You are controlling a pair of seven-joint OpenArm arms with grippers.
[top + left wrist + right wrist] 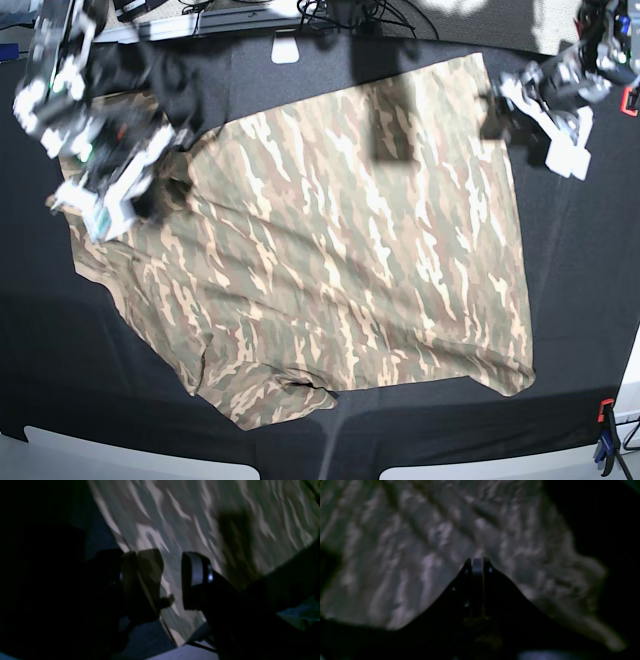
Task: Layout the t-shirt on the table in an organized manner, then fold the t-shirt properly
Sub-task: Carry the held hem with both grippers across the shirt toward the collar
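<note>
The camouflage t-shirt [350,250] lies spread out on the black table [580,300], with one sleeve at the lower front and wrinkles toward the left. My left gripper [172,580] is open, its jaws straddling the shirt's edge [200,517] close to a corner; in the base view it [494,112] is at the shirt's top right corner. A shadow on the shirt shows beside one finger [145,577]. My right gripper [477,565] is shut, high above the shirt [407,542]; no pinched cloth shows. In the base view it [155,195] is over the shirt's left shoulder area.
A red clamp [630,100] is at the right edge, and a red and blue clamp [603,430] at the lower right. Cables [350,15] and a rail run along the back. A white patch [285,50] lies at the back. A light rim [80,445] borders the front.
</note>
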